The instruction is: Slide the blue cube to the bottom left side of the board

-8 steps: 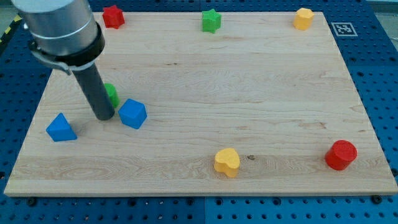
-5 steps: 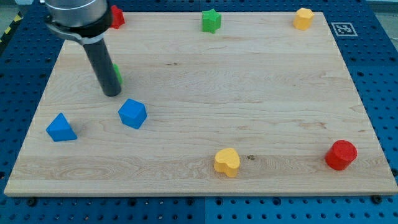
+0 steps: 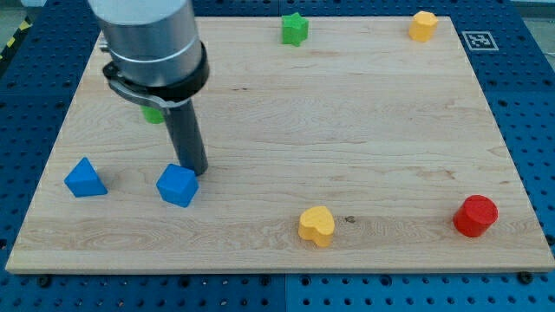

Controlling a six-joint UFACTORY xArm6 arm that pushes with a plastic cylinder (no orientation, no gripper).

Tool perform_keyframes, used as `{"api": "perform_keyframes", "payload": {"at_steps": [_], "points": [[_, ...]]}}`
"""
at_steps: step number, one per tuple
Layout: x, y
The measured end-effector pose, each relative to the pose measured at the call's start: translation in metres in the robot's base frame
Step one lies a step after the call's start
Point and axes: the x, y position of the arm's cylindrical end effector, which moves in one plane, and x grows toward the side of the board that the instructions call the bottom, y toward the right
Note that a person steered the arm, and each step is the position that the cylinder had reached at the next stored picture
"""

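The blue cube (image 3: pixel 178 185) lies on the wooden board (image 3: pixel 347 130) in the lower left part. My tip (image 3: pixel 196 169) stands just above and right of the cube, touching or almost touching its upper right corner. A blue triangular block (image 3: pixel 84 178) lies to the cube's left, near the board's left edge.
A green block (image 3: pixel 153 114) is mostly hidden behind the arm. A green star (image 3: pixel 295 29) and a yellow block (image 3: pixel 423 25) sit at the top edge. A yellow block (image 3: pixel 316 225) lies at the bottom centre, a red cylinder (image 3: pixel 475 215) at the bottom right.
My tip moved right and toward the camera, to the cube's upper right side. The blue cube shifted down and left a little. The red block at the top left is now hidden by the arm.
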Motion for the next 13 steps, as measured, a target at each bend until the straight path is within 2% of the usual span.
{"api": "perform_keyframes", "payload": {"at_steps": [4,7,9,11,13], "points": [[0.046,0.003],[0.042,-0.020],[0.074,-0.028],[0.046,-0.041],[0.053,-0.066]]}}
